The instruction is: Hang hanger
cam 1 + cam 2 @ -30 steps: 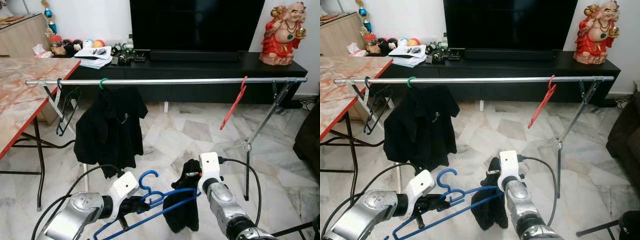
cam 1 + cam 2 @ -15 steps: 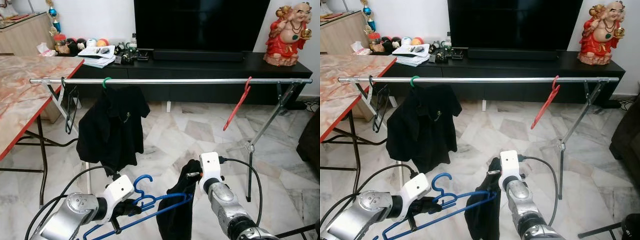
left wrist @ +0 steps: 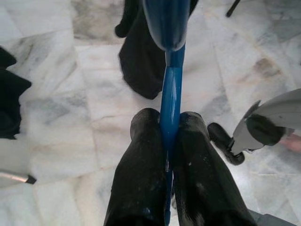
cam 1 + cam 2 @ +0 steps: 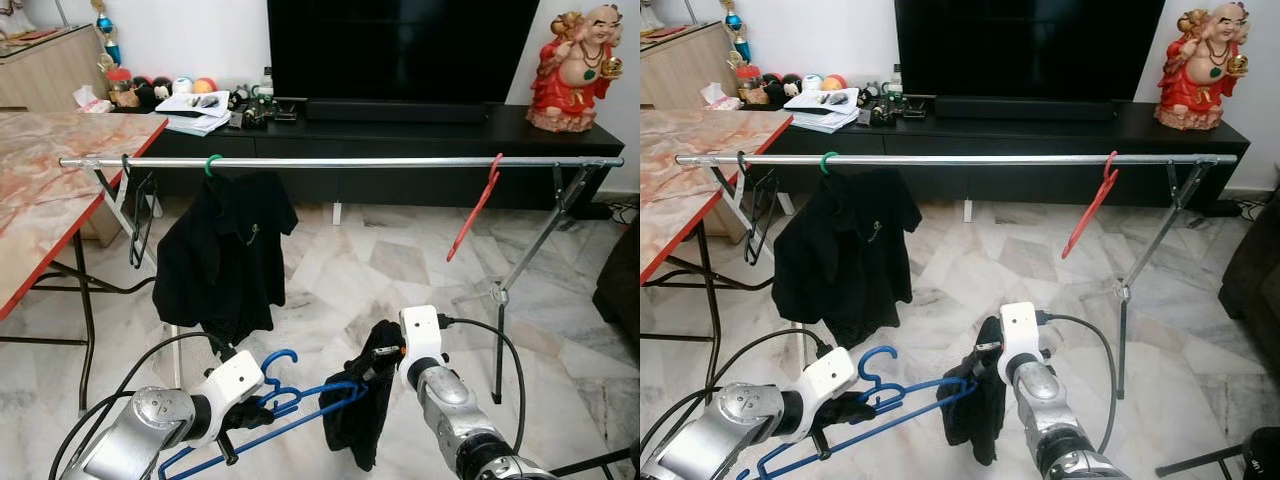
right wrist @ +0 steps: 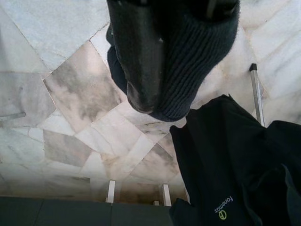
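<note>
left gripper (image 3: 170, 141) pinching blue plastic hanger (image 4: 290, 408) low above marble floor (image 4: 400, 260), right gripper (image 5: 160, 89) pinching dark knitted garment (image 4: 362, 420) hanging behind hanger's end, well below long silver clothes rail (image 4: 340, 161)

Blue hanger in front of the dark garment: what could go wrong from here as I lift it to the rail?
The left claw pinches only the thin bar of the blue hanger, so it could swivel or slip.
The dark garment is behind the hanger's end, pinched only by the right claw; it may slide out.
The rail already carries a black shirt and a red hanger; the hook could snag them.
</note>
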Robot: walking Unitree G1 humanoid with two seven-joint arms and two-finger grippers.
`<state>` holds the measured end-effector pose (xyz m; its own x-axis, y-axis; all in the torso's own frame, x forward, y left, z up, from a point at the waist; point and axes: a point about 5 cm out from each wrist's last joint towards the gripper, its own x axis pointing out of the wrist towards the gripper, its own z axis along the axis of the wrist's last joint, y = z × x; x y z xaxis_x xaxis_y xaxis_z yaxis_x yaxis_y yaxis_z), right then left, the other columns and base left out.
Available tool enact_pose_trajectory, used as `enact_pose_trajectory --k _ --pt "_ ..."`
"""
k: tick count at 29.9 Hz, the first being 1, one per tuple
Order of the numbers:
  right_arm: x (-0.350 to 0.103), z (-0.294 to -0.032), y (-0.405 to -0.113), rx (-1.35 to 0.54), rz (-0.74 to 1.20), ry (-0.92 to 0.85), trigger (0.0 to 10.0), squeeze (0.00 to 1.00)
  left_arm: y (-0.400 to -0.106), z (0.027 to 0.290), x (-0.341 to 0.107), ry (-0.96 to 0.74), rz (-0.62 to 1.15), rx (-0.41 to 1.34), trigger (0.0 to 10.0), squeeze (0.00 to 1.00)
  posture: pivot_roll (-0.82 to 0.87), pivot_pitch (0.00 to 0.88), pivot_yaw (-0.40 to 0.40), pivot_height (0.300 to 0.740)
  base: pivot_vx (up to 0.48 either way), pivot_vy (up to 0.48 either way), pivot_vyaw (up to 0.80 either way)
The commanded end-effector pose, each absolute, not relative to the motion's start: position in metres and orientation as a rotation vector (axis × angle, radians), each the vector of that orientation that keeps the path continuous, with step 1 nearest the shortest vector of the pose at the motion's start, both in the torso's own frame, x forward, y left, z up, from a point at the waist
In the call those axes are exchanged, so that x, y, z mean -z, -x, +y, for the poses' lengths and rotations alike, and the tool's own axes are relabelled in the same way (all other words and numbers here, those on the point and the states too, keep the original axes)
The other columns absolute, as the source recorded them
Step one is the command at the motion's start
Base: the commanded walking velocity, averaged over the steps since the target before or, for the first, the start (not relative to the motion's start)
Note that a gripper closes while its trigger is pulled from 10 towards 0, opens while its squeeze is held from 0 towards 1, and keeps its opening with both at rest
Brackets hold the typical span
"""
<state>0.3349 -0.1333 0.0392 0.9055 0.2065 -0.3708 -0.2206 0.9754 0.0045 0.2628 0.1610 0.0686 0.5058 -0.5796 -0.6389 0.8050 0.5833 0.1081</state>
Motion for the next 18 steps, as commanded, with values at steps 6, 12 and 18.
enact_pose_trajectory --k 6,12,18 --pt "-0.04 -0.132 -0.335 -0.231 0.377 0.041 10.0 0.0 -0.272 0.156 -0.074 -0.414 0.541 0.837 10.0 0.0 0.19 0.0 -0.025 0.74 0.0 0.0 0.0" --pt "-0.033 -0.128 -0.33 -0.247 0.397 0.034 10.0 0.0 -0.272 0.155 -0.074 -0.39 0.534 0.837 10.0 0.0 0.2 0.0 -0.026 0.74 0.0 0.0 0.0" --pt "-0.031 -0.126 -0.328 -0.248 0.401 0.028 10.0 0.0 -0.281 0.152 -0.079 -0.375 0.472 0.756 10.0 0.0 0.2 0.0 -0.024 0.74 0.0 0.0 0.0"
